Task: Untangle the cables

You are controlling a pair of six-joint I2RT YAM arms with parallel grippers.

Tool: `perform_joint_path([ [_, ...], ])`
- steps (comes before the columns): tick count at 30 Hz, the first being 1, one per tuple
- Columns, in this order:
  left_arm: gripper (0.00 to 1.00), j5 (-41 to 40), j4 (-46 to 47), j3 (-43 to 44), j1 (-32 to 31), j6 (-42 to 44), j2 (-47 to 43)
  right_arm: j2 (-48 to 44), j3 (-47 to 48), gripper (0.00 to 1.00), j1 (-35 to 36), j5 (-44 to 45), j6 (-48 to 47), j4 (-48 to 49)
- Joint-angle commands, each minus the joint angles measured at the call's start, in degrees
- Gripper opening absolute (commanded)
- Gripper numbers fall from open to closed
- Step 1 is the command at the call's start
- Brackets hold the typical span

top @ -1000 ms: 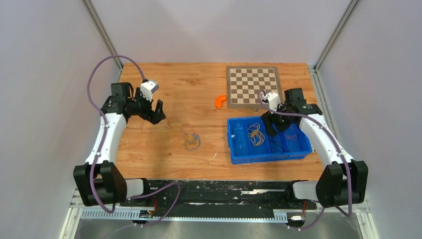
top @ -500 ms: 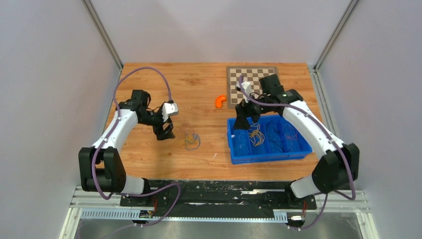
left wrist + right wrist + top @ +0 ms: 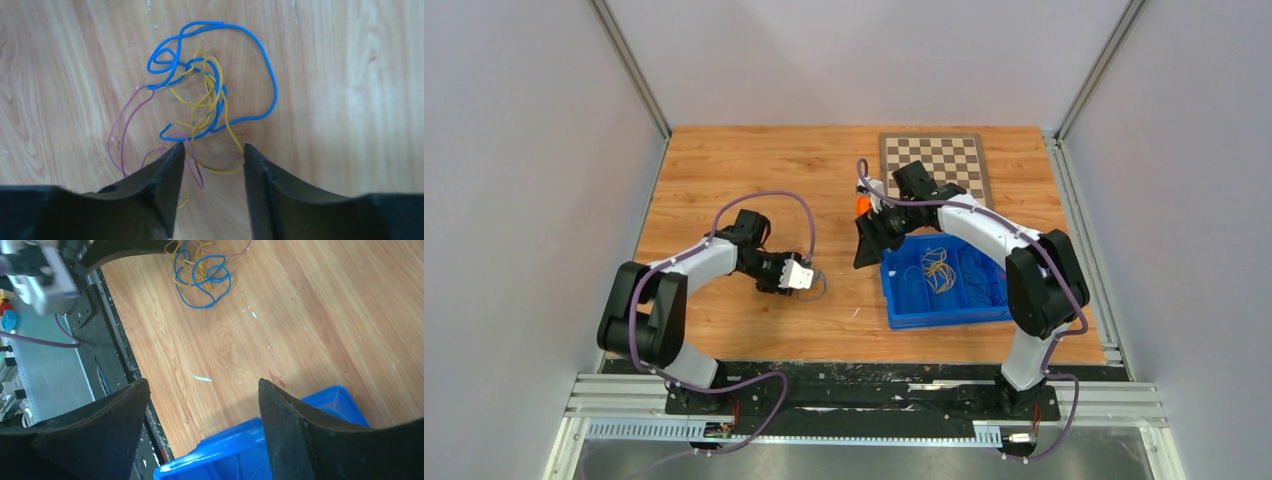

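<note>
A small tangle of blue, yellow and purple cables (image 3: 210,100) lies on the table (image 3: 724,170), left of the blue bin (image 3: 944,318). The left gripper (image 3: 212,149) hovers at its left edge, fingers partly apart, empty; the right gripper (image 3: 202,384) hangs spread wide by the bin. Best to pinch one strand, not the knot

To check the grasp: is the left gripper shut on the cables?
No, the left gripper is open, its fingers apart at the edge of the cables on the table.
</note>
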Motion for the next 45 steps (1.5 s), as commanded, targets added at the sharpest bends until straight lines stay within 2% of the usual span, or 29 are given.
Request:
perform_joint_path([
  [1,0.42,-5.8,4.7,3.7,-0.9,-0.7,2.9,1.1,1.6,0.79,1.1,-1.8,3.9,7.4],
  [2,0.25,-5.6,4.4,4.4,-0.9,-2.1,2.4,0.9,1.0,0.79,1.2,-1.4,4.3,8.6],
  [4,0.03,-3.3,3.0,5.5,-0.7,-7.5,-0.6,0.5,-0.4,0.81,1.7,-1.0,5.3,11.6],
  [6,0.0,1.1,0.1,7.0,-0.3,-13.9,-4.1,0.0,-1.9,0.87,2.7,-0.5,6.4,15.1],
  [8,0.0,4.6,-2.5,8.6,0.0,-21.5,-6.6,0.4,-2.7,0.92,4.2,0.7,6.7,18.2],
  [11,0.0,7.9,-2.6,9.6,1.3,-34.8,-8.5,2.0,-2.9,0.94,6.5,2.6,5.6,21.4],
  [13,0.0,9.5,-2.3,9.5,2.6,-39.7,-9.1,3.4,-2.6,0.94,7.8,3.9,5.1,23.3],
  [19,0.0,12.2,-0.2,8.0,6.8,-48.0,-9.3,7.0,-2.6,0.93,10.1,3.1,6.6,29.8],
  [22,0.0,14.4,0.3,9.0,9.1,-52.2,-7.8,8.2,-3.5,0.9,10.4,3.6,7.8,33.0],
  [25,0.0,15.5,1.2,8.6,10.4,-52.9,-7.6,8.8,-4.4,0.86,10.3,3.8,7.7,34.6],
  [30,0.0,17.4,1.3,7.9,11.0,-50.9,-8.1,10.3,-3.8,0.89,9.3,2.7,10.7,36.9],
  [37,0.0,20.3,0.8,8.3,11.4,-49.8,-9.6,12.7,-3.4,0.89,7.2,-7.8,16.3,42.8],
  [45,0.0,24.0,-0.8,9.3,11.5,-49.6,-10.9,11.2,-6.1,0.86,7.4,-12.9,18.8,52.1],
])
